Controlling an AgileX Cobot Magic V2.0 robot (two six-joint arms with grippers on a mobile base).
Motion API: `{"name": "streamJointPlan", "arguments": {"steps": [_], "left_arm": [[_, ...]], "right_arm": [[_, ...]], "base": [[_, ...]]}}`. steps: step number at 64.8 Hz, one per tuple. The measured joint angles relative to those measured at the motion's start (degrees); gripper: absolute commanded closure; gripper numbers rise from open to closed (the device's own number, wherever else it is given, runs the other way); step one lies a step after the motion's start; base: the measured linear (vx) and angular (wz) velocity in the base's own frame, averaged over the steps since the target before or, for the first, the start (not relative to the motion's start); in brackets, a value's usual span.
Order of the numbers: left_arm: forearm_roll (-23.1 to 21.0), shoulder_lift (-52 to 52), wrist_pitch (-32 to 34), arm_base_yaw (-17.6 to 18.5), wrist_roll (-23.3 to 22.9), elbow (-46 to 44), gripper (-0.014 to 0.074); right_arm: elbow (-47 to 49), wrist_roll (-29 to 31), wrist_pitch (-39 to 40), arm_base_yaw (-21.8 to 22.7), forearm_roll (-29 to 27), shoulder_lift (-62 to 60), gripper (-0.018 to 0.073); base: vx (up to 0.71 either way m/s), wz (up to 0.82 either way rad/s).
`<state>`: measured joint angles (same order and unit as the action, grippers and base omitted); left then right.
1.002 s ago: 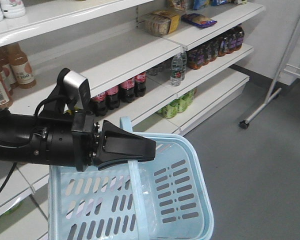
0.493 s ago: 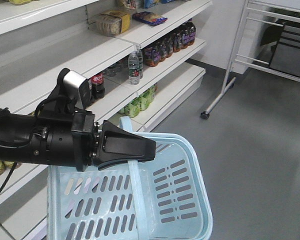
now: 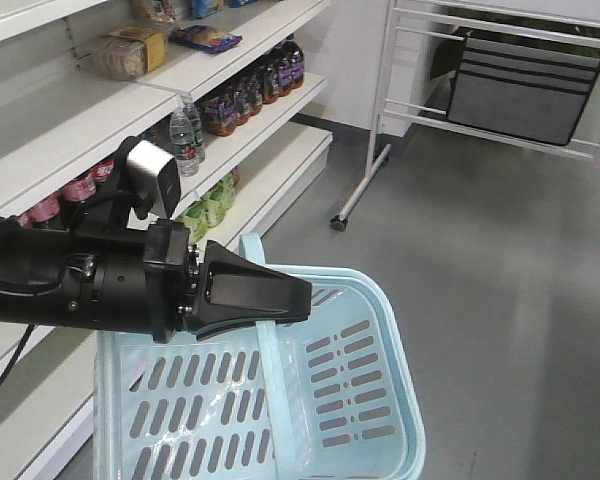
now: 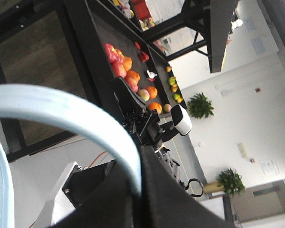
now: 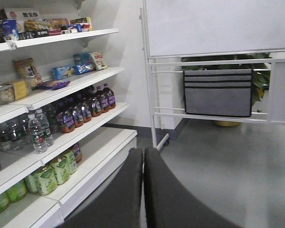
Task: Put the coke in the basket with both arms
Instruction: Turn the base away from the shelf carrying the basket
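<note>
The pale blue basket (image 3: 380, 400) hangs low in the front view. Its swing handle (image 3: 273, 385) rises into my left gripper (image 3: 298, 297), which is shut on it. In the left wrist view the handle (image 4: 61, 102) curves down between the black jaws of that gripper (image 4: 140, 190). Coke bottles (image 3: 80, 188) with red labels stand on a middle shelf at the left, behind the arm and apart from both grippers. My right gripper (image 5: 143, 151) is shut with nothing in it, pointing level toward the shelves and the white rack. The basket looks empty.
White shelves run along the left with water bottles (image 3: 187, 128), dark juice bottles (image 3: 250, 85) and green cartons (image 3: 208, 207). A white wheeled rack with a grey pocket organiser (image 3: 525, 85) stands at the back right. Grey floor (image 3: 500, 300) lies between them.
The whole scene has slid left in the front view: the shelves and coke bottles moved toward the left edge and the white rack came in. The left gripper keeps the same hold on the handle.
</note>
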<state>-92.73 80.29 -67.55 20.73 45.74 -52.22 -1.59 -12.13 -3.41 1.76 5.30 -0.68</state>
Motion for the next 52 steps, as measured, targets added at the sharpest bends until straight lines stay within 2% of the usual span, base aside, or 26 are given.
{"name": "streamJointPlan", "arguments": {"steps": [52], "left_arm": [[0.04,0.00,0.00,0.00,0.00,0.00,0.0604]], "right_arm": [[0.00,0.00,0.00,0.00,0.00,0.00,0.0564]], "base": [[0.10,-0.37]]}}
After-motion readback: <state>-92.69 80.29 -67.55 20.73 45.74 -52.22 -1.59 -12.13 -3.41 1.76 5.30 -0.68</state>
